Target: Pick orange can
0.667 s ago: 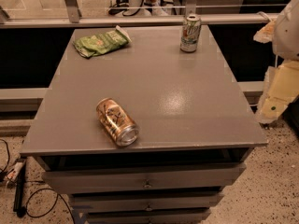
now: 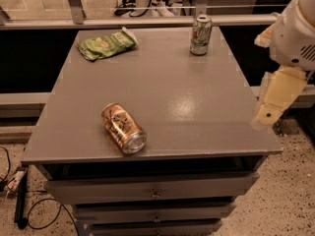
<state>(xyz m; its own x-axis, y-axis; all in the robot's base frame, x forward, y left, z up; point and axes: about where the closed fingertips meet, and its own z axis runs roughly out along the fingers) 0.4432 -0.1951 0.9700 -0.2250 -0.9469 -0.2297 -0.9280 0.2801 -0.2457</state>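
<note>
A grey worktop (image 2: 167, 87) on a drawer cabinet (image 2: 152, 193) fills the view. The gripper (image 2: 269, 113) hangs off its right edge, apart from everything; its jaws are open. A green snack bag (image 2: 106, 45) lies back left. The orange can (image 2: 124, 128) lies on its side near the front edge. A white-and-green can (image 2: 200, 35) stands upright at the back right.

— What sort of place am I driving in?
— Looks like a lab or test space to me: a grey desk (image 2: 162, 97) with drawers (image 2: 155, 193), loose cables (image 2: 20, 205) on a speckled floor (image 2: 290, 195), and a metal rail (image 2: 147, 21) behind. My end effector (image 2: 269, 113) hangs beside the desk's right edge.
</note>
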